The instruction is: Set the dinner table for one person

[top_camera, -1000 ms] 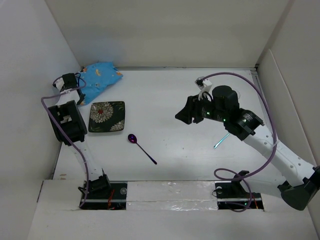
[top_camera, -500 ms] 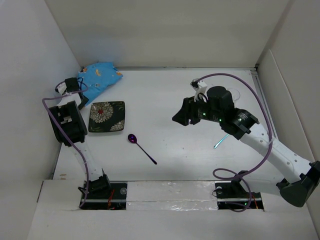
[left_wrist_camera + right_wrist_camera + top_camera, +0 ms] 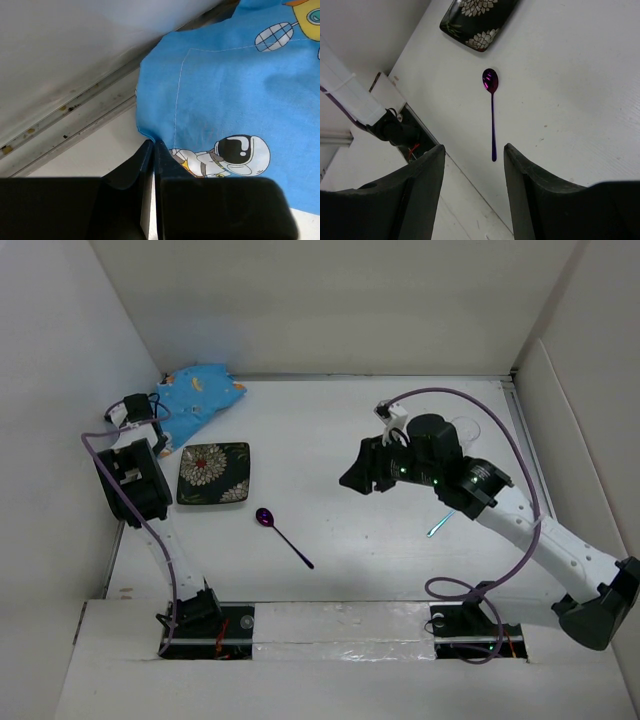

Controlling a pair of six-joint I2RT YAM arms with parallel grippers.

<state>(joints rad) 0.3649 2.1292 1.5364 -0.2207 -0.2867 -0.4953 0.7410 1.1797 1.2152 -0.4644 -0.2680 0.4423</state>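
Note:
My left gripper (image 3: 152, 406) (image 3: 153, 144) is at the far left of the dinner table (image 3: 320, 420). Its jaws are shut on the near corner of a blue cloth (image 3: 198, 395) (image 3: 235, 90) printed with cartoon astronauts. My right gripper (image 3: 352, 477) (image 3: 474, 150) is open and empty, held above the middle of the table. A purple spoon (image 3: 283, 533) (image 3: 492, 110) lies on the table below and beyond it, its handle end showing between the fingers. A black square plate with white flowers (image 3: 213, 473) (image 3: 479, 19) lies left of the spoon.
A teal utensil (image 3: 441, 521) lies on the table under the right arm. A clear glass (image 3: 467, 427) shows partly behind that arm. White walls close in the table on the left, back and right. The arm bases and cables (image 3: 205, 618) are at the near edge.
My right gripper has moved left, toward the spoon, still open. My left gripper has shifted slightly at the cloth's corner, and the cloth has stayed in place.

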